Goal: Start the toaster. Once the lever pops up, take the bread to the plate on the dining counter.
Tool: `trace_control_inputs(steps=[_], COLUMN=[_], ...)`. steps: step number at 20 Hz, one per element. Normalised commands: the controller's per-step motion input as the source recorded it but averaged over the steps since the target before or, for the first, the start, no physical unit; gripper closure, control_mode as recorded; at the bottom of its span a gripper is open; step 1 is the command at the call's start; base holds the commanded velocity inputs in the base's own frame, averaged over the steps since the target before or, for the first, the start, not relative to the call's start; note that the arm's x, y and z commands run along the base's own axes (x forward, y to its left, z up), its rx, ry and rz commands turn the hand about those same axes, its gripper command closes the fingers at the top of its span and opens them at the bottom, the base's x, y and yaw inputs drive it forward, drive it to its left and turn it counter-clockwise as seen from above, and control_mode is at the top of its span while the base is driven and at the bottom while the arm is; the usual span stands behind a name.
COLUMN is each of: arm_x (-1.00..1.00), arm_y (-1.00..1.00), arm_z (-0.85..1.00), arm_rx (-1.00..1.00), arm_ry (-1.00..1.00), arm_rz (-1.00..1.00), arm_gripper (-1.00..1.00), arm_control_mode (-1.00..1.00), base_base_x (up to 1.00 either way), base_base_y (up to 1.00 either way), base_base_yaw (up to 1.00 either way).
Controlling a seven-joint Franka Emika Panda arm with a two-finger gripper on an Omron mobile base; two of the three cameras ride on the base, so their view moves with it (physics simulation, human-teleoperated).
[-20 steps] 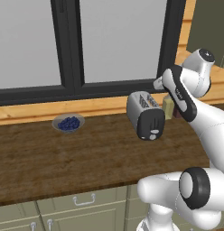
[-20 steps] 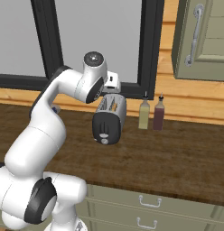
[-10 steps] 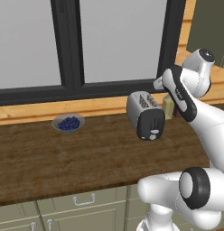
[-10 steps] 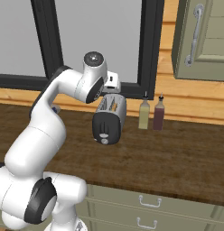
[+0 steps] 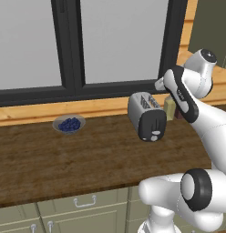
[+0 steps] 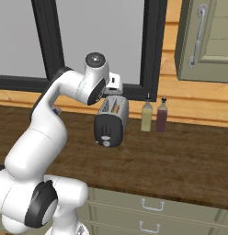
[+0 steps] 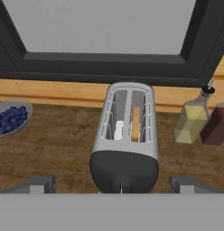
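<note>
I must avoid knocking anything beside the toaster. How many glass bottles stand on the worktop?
2. A pale yellow-green glass bottle stands just right of the rounded silver-grey toaster; a dark red glass bottle stands beside it, farther right. More may be hidden.

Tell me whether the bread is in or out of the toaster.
In: the bread stands edge-up inside one slot of the toaster.

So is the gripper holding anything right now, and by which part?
Nothing is held. The gripper hangs open above the toaster, its fingertips spread clear of both sides.
</note>
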Motion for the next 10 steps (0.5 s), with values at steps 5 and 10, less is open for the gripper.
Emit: trace_control_inputs(steps=[5,10], arm_x=[0.0,0.0], arm_y=[0.0,0.0], arm_z=[0.0,0.0], arm_rx=[0.0,0.0], arm_ry=[0.0,0.0], arm_rz=[0.0,0.0], arm_gripper=[-1.0,-1.0], arm_control_mode=[-1.0,-1.0], base_base_x=[0.0,0.0], base_base_y=[0.0,0.0], base_base_yaw=[0.0,0.0])
